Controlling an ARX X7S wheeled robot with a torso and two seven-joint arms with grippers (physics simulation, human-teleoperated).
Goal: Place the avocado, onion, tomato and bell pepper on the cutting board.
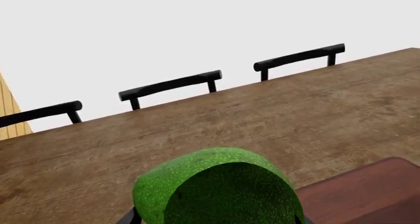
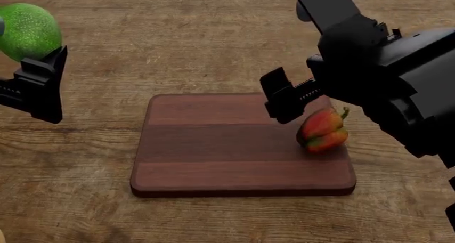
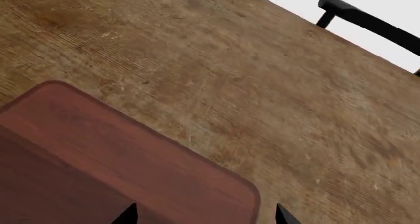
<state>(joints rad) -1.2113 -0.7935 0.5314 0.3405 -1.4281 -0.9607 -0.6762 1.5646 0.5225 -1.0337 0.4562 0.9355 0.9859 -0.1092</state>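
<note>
Gripping the avocado [image 2: 27, 30], the left hand [image 2: 32, 67] hovers beside the cutting board [image 2: 213, 147]. Right hand [image 2: 284, 102] open above the bell pepper [image 2: 323, 130]. Early release would probably roll the avocado across the surface [image 2: 213, 40].

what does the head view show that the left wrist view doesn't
Only the head view shows the bell pepper lying on the cutting board, and the right gripper beside it, jaws apart and empty. Only the left wrist view shows three chair backs beyond the table's far edge. Both show the avocado held in the left gripper, a part of the board, and the wooden table.
</note>
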